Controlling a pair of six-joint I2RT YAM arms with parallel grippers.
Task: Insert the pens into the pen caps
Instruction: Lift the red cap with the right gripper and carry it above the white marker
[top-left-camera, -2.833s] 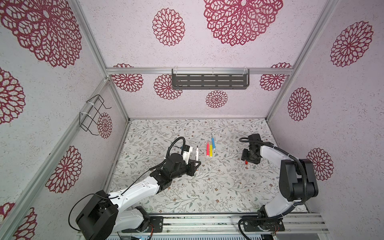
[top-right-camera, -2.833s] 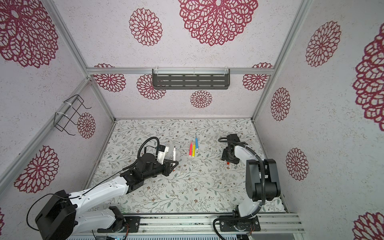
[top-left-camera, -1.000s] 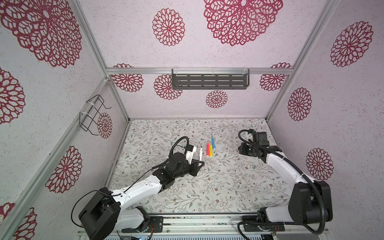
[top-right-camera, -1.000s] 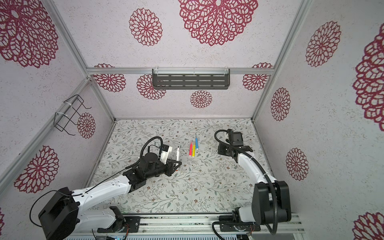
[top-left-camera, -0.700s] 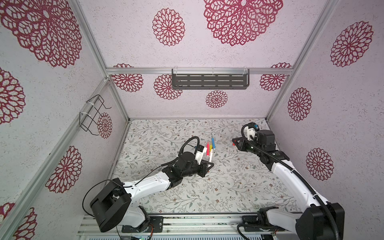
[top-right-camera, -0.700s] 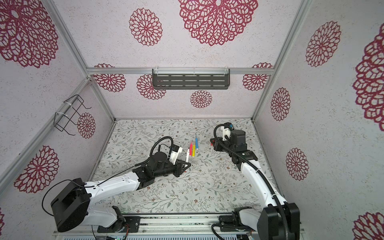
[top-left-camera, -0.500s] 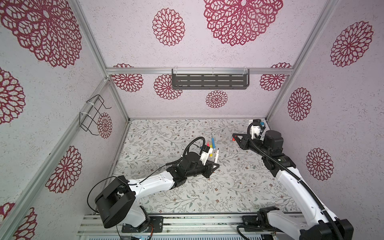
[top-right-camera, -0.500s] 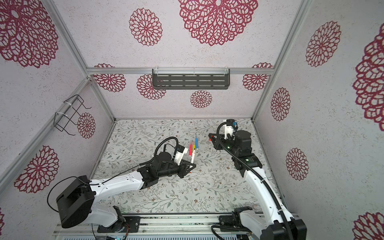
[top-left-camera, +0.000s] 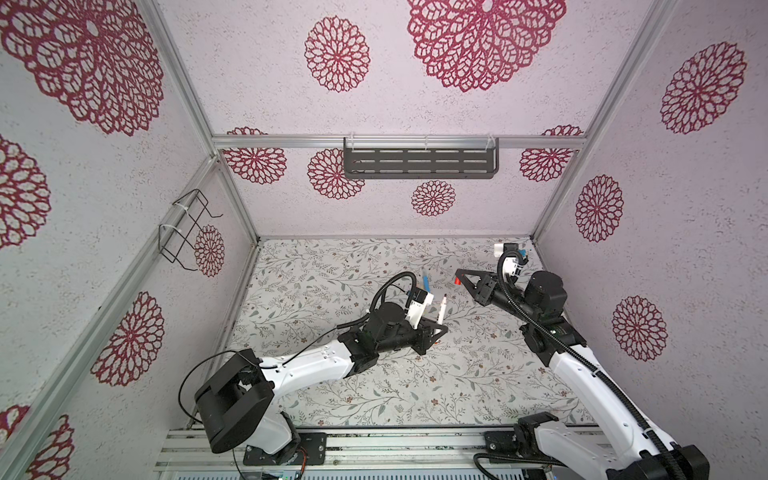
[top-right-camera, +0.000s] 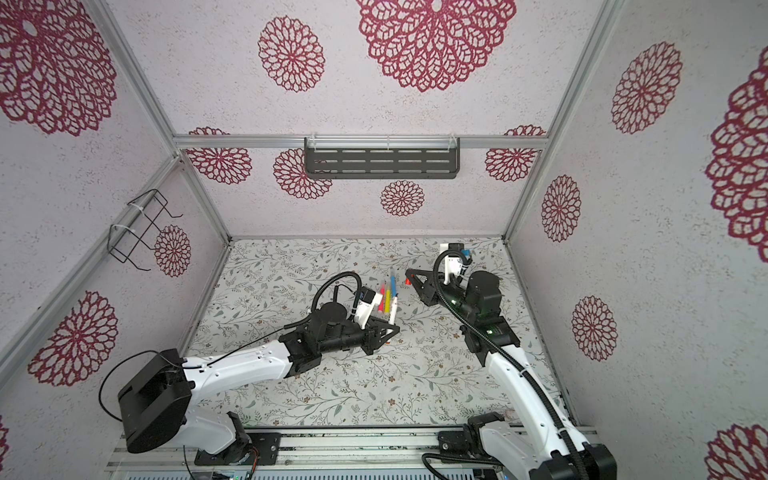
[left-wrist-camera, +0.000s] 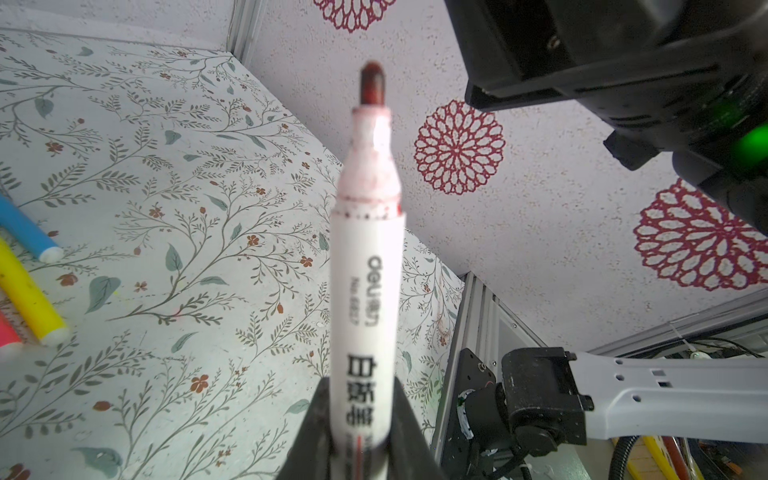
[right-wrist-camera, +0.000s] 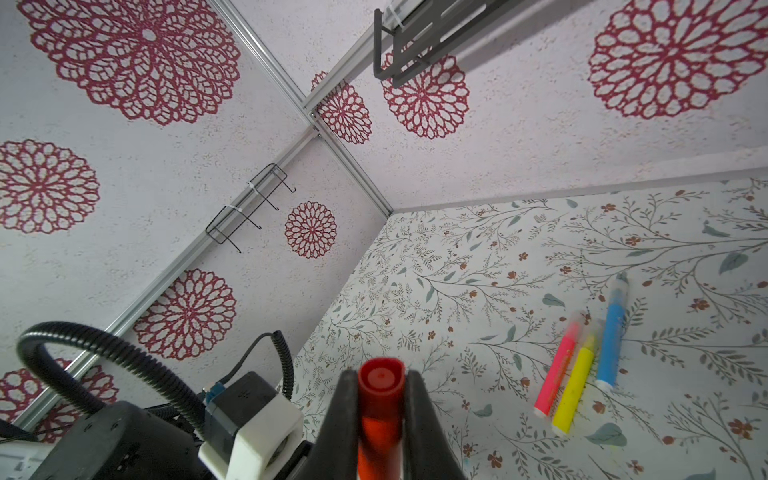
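**Above the counter: pen and cap held apart**

Over mid-counter, the left end effector (top-left-camera: 439, 325) is clamped on the white pen (top-left-camera: 443, 307), its red tip raised. The right end effector (top-left-camera: 458, 277) is clamped on the red cap (top-left-camera: 457, 281). Pen tip and cap are near each other but not touching, with open air between them. The blue pen (top-right-camera: 393, 286), yellow pen (top-right-camera: 387, 301) and pink pen (top-right-camera: 381, 301) lie side by side on the counter (top-right-camera: 291, 270), beside the left wrist. Both end effectors are well apart from the walls. Open counter runs to the front rail (top-right-camera: 353, 444).

The white pen (left-wrist-camera: 368, 266) blurs at its tip, its lower end hidden between the fingers (left-wrist-camera: 311, 432).
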